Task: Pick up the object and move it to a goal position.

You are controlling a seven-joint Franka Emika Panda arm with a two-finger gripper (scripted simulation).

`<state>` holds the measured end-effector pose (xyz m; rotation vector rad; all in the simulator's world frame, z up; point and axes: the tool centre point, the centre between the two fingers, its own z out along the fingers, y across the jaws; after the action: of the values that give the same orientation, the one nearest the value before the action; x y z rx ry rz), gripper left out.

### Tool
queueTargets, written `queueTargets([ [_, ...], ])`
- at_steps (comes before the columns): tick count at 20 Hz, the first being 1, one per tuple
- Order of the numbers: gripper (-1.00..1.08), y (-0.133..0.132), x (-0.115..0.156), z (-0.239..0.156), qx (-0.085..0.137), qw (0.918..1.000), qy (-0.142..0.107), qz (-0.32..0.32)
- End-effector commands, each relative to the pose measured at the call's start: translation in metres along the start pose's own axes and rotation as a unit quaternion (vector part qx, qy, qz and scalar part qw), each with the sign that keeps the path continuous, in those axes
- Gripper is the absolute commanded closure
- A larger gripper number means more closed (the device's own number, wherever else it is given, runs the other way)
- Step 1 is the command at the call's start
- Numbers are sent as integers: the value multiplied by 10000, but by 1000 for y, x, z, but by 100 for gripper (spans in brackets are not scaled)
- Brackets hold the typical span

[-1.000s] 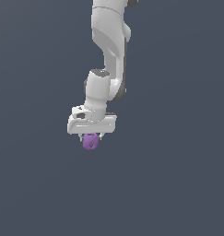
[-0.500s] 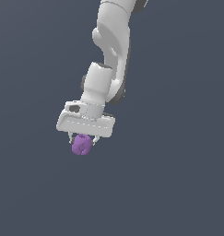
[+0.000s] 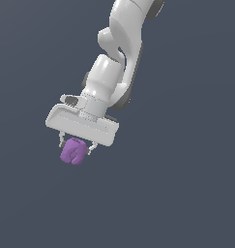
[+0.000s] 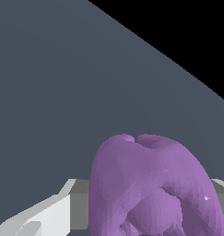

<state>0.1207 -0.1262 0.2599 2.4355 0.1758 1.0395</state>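
The object (image 3: pixel 73 151) is a small matte purple lumpy blob with a dimple in its middle. It hangs in the air under the white arm, left of centre in the exterior view. My gripper (image 3: pixel 75 147) is shut on the object, one short finger on each side of it. In the wrist view the object (image 4: pixel 152 186) fills much of the picture, and a grey-white finger (image 4: pixel 62 209) shows beside it. No goal marker shows in either view.
A plain dark grey surface (image 3: pixel 186 184) lies behind and below the arm. In the wrist view the grey surface (image 4: pixel 62 92) ends at a straight edge, with black beyond it.
The arm has swung towards the exterior view's left and nearer the camera, carrying the purple object with it. The gripper stays shut on it.
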Motion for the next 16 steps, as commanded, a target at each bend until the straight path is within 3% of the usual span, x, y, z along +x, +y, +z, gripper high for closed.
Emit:
queueTargets([
  [1, 108, 12, 16, -6, -204, 9996, 193, 96],
  [8, 108, 47, 56, -29, -794, 9934, 729, 380],
  [16, 108, 86, 94, -62, -1453, 9782, 1303, 704],
])
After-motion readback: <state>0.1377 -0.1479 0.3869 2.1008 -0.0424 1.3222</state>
